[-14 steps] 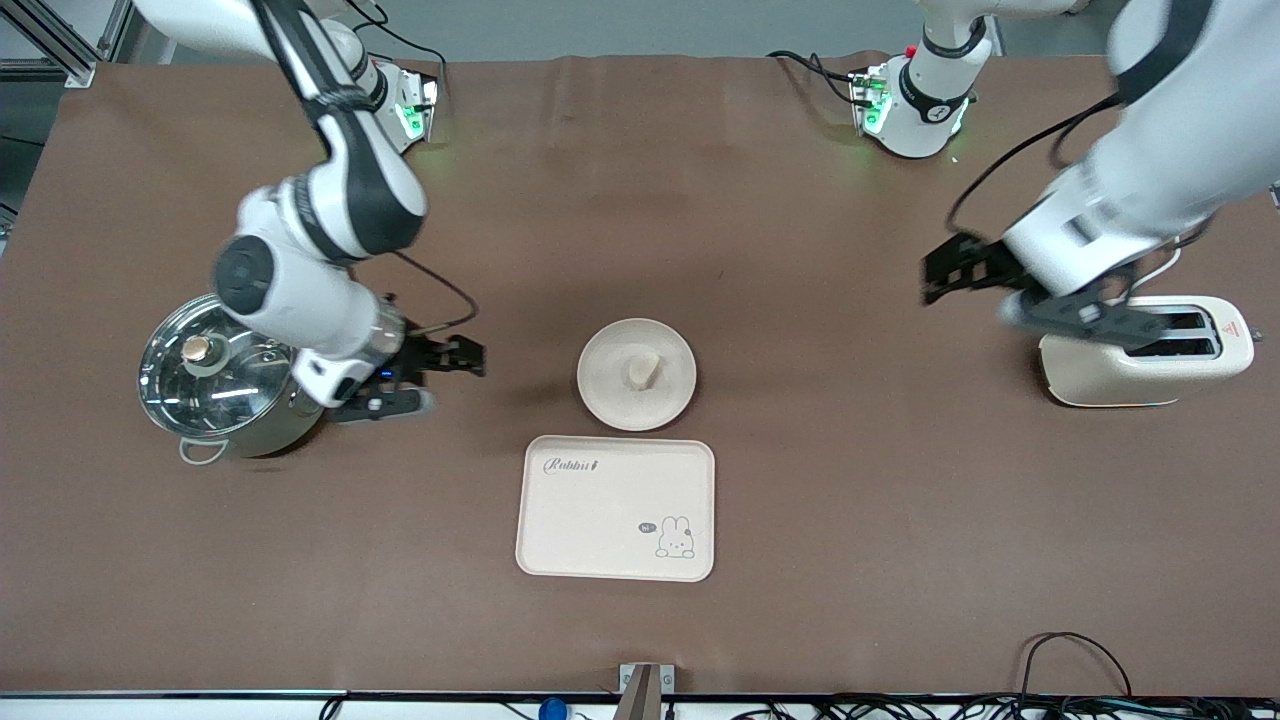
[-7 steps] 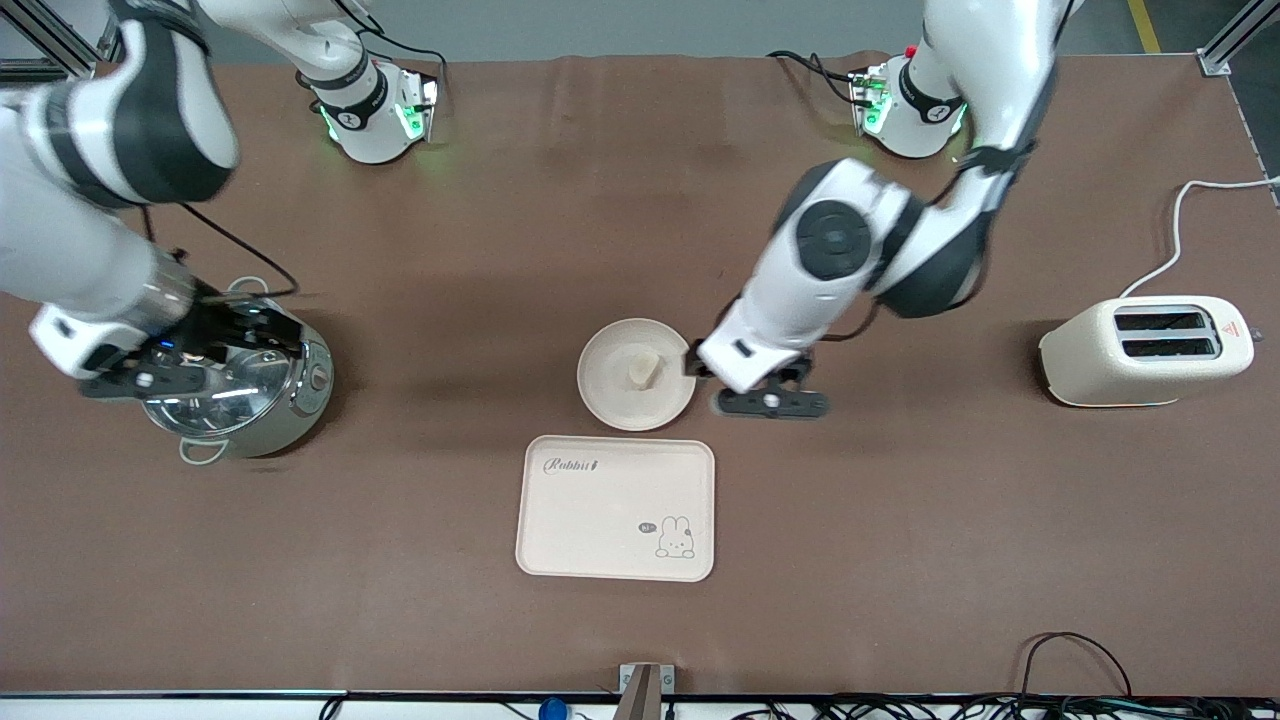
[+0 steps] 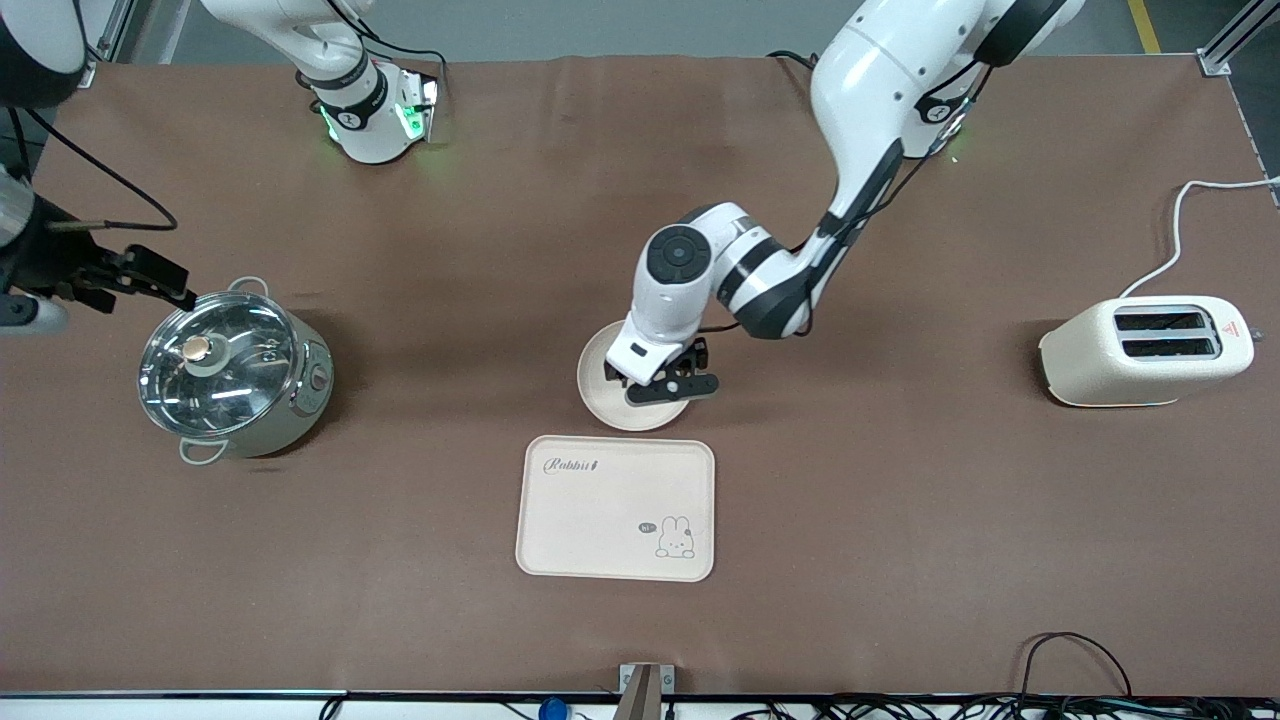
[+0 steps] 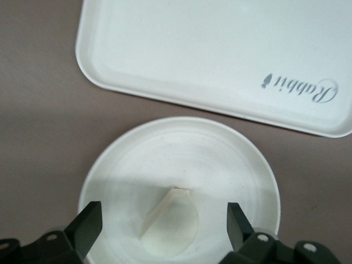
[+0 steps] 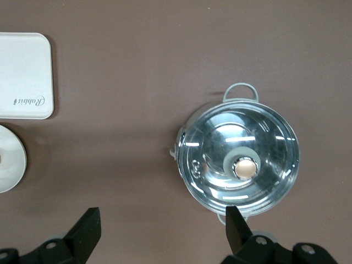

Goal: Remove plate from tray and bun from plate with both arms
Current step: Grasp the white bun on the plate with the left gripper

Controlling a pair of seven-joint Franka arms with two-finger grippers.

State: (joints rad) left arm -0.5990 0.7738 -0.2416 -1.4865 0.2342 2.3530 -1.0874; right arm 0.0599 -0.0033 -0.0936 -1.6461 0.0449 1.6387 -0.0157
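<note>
**Left hand over the plate, right hand drawing away from the pot**

Lowest in my front frame, just below centre, I saw the rabbit tray (image 3: 615, 508) lying flat on the brown counter (image 3: 900, 520). Directly above it in the frame, close to its upper edge but apart from it, sat the plate (image 3: 600, 385). In the front view the left hand (image 3: 668, 385) covered the plate's middle, so I found the bun (image 4: 171, 225) only through the left wrist camera: it rested on the plate, near its centre, in the lower middle of that frame. The left hand hung over the plate with its fingers (image 4: 88, 223) spread wide, one on each side of the bun and touching nothing that I could see.

At middle height in the front frame, the lidded steel pot (image 3: 232, 362) stood at the left and the cream toaster (image 3: 1145, 352) at the right. At the left edge, the right hand (image 3: 130, 278) hung over bare counter beside the pot, fingers wide apart and empty.
</note>
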